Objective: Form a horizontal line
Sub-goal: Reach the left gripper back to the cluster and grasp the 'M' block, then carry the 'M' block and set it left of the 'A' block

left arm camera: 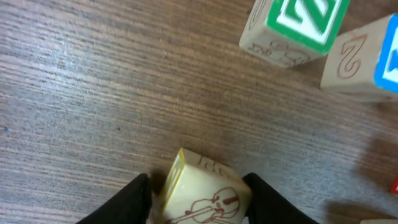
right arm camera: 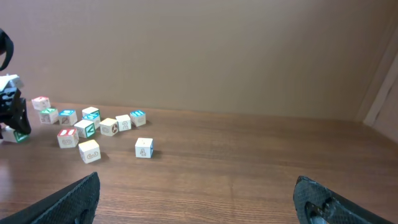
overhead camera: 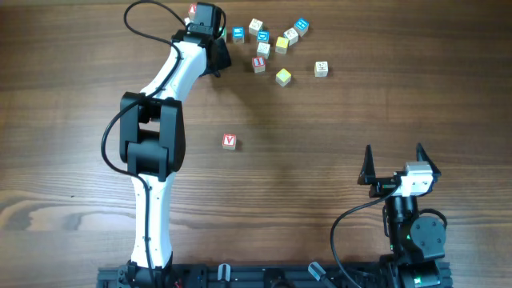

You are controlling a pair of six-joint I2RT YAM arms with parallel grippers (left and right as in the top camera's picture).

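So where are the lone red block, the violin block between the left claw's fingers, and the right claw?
lone red block [overhead camera: 230, 142], overhead view, top face.
violin block [left arm camera: 202, 194], left wrist view, the drawn face.
right gripper [overhead camera: 394, 154], overhead view, midway between its fingertips.

Overhead is looking straight down; left wrist is crowding the block [left arm camera: 211, 186] in the left gripper [left arm camera: 199, 202]; right wrist is facing overhead's block cluster [right arm camera: 87, 129], far beyond the right gripper [right arm camera: 199, 202].
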